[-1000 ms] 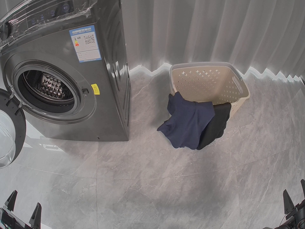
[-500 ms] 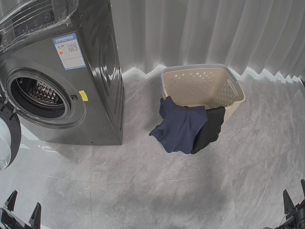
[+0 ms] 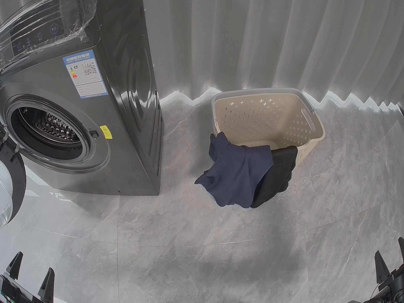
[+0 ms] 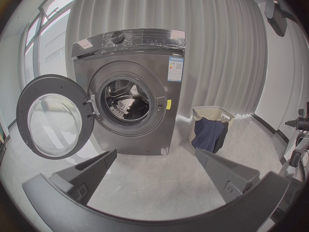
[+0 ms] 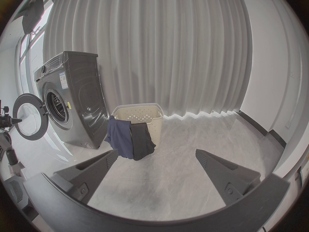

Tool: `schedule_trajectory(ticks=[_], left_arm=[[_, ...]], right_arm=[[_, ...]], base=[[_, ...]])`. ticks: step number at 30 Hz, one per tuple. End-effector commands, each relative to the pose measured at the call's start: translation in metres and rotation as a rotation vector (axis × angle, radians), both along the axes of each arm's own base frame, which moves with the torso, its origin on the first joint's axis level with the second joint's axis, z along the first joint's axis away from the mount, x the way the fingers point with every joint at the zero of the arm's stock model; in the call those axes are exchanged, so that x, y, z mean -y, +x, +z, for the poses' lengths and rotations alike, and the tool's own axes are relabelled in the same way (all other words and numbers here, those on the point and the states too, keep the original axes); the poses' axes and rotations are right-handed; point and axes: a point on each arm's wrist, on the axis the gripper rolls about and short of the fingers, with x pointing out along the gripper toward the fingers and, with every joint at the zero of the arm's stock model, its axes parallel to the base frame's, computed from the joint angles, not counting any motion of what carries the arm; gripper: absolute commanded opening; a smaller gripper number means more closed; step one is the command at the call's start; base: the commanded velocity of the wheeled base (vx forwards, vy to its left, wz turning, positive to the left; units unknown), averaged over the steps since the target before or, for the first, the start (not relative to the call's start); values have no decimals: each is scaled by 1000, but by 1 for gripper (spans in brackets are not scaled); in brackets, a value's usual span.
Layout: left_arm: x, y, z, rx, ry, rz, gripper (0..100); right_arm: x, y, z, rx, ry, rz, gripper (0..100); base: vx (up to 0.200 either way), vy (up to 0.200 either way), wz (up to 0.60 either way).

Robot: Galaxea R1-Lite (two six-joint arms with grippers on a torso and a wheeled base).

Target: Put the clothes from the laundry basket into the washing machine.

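Head view looks down on the laundry basket [image 3: 269, 114], wrist views low, farther off, sharing it and the washing machine [image 3: 122, 118]

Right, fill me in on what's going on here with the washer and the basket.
Loading hasn't started: nothing is in hand yet. The left gripper and right gripper are both open and empty, well short of the clothes. A navy garment and a black garment hang over the near rim of the laundry basket, which stands beside the washing machine. The machine's door stands open.
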Motion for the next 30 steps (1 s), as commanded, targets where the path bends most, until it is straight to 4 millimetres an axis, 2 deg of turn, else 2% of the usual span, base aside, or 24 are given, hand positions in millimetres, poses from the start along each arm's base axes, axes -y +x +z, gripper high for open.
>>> schedule_trajectory(ticks=[1,11,26,30], left_arm=[[0,0,-5,0,0,0,100],[0,0,-5,0,0,0,100],[0,0,-5,0,0,0,100],[0,0,-5,0,0,0,100]], right_arm=[[0,0,-5,-1,-1,0,100],[0,0,-5,-1,-1,0,100],[0,0,-5,-1,-1,0,100],[0,0,-5,-1,-1,0,100]], base=[[0,-200,0],[0,-200,0],[0,0,0],[0,-200,0]])
